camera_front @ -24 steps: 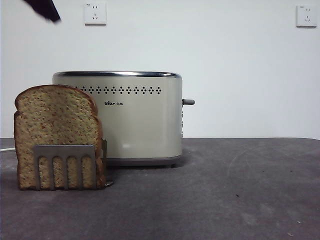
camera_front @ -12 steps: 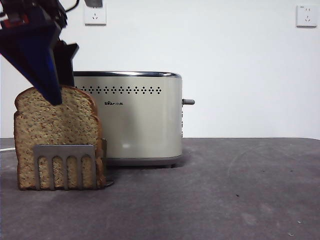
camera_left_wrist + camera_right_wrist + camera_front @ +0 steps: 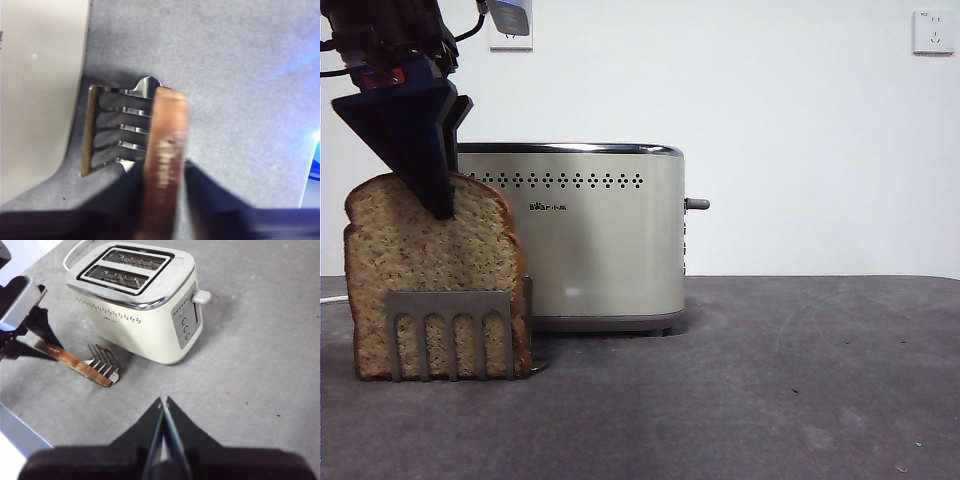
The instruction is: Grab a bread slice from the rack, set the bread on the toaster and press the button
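Observation:
The slice of bread (image 3: 430, 270) stands upright in the front slot of the steel rack (image 3: 450, 330), left of the cream toaster (image 3: 600, 240). My left gripper (image 3: 438, 205) comes down from the top left and is shut on the bread's top crust. In the left wrist view its jaws press both sides of the slice (image 3: 165, 150) above the rack (image 3: 115, 130). The right wrist view shows the toaster (image 3: 135, 305) with its two empty slots and side lever (image 3: 202, 296), the bread (image 3: 70, 360) and the rack (image 3: 102, 365). My right gripper (image 3: 162, 405) is shut and empty, high above the table.
The toaster's grey lever (image 3: 697, 204) sticks out on its right side. A white cable (image 3: 330, 298) runs off behind the bread. The grey table (image 3: 770, 380) stretches to the right. Its edge (image 3: 20, 432) is close to the rack. Wall sockets (image 3: 932, 32) are behind.
My left gripper came down from the top left corner onto the bread's top and closed on it. The slice has shifted slightly to the left in the rack.

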